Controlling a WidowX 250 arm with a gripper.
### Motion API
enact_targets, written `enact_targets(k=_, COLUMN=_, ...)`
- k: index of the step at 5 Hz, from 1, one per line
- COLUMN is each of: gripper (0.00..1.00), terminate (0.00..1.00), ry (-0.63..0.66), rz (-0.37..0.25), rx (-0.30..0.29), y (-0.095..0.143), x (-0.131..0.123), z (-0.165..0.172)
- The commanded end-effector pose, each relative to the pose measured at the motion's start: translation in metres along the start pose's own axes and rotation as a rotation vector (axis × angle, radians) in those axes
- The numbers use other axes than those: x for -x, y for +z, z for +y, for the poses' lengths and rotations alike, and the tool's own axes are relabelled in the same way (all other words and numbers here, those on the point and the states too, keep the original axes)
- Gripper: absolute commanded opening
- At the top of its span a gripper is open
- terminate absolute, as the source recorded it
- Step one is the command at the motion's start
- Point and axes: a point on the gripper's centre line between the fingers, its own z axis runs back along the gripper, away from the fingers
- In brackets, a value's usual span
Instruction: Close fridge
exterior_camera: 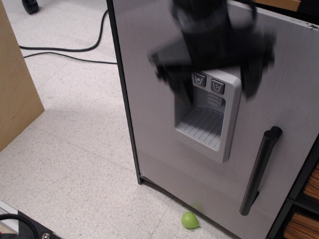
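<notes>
The gripper (213, 82) hangs in front of the upper half of the fridge (149, 114), blurred by motion. Its two dark fingers (252, 69) stand wide apart, one on either side of the dispenser panel (207, 119), and nothing is held between them. Whether any part of it touches the door cannot be told through the blur.

Behind it, the light-grey door still stands slightly ajar, with a dark gap showing behind its top edge, so the closing appears not quite done. The black bar handle (259, 169) stands upright at the lower right, apart from the gripper.

The risk now lies in how the arm moves off. Spread this wide and so close to the raised panel, a finger could catch the panel's edge or its buttons (209, 82); a sideways or downward sweep might also hook the handle and drag the door open again.

On the speckled floor (70, 149), a small green object (189, 219) lies just beside the door's lower edge. Black cables (65, 50) run across the floor at upper left, well apart from the arm.
</notes>
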Motion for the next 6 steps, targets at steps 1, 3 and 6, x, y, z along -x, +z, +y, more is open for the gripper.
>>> enact_targets(k=1, gripper=1.0, terminate=0.0, ry=-0.021, rz=-0.062, rx=0.055, y=-0.023, x=-0.02, z=-0.029)
enact_targets(k=3, gripper=1.0, terminate=0.0, ry=-0.011, rz=-0.011, rx=0.049, y=-0.059, x=-0.031, z=-0.052)
enact_targets(k=6, gripper=1.0, terminate=0.0, ry=0.031, rz=-0.069, rx=0.081, y=-0.072, x=-0.057, z=-0.064)
